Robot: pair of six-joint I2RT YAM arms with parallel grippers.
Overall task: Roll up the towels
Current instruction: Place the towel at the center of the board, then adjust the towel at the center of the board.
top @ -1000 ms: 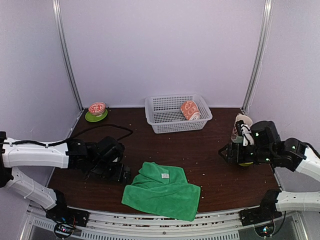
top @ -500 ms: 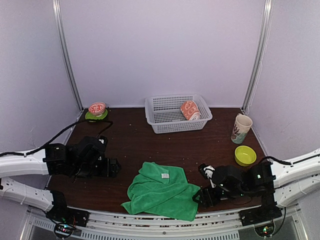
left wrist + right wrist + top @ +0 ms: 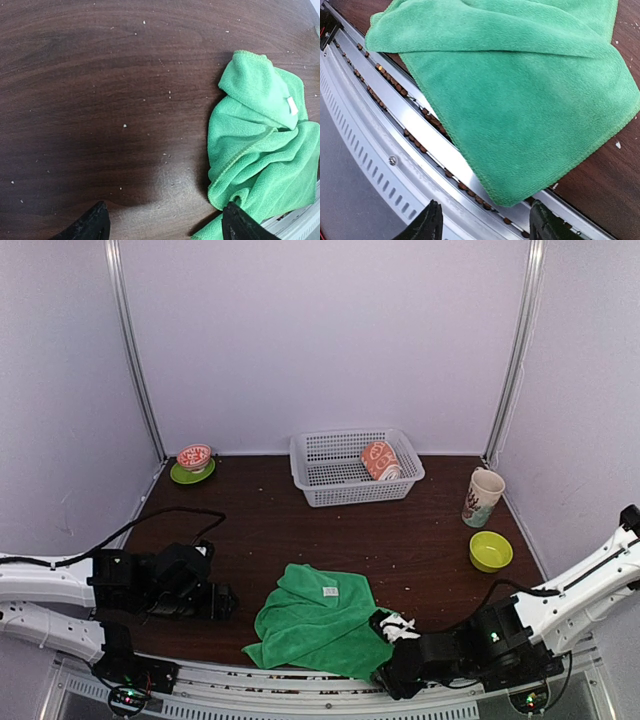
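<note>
Two arms stretch low, left gripper [image 3: 222, 602] and right gripper [image 3: 388, 678] flanking green towel [image 3: 320, 625].

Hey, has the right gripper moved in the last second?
Yes. The right gripper has swung away from the mug and yellow bowl, nearer and leftward, to the green towel's near right corner.

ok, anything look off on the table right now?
The green towel lies crumpled, not flat, and its near corner hangs off the table over the metal rail. Also, white specks dot the wood.
</note>
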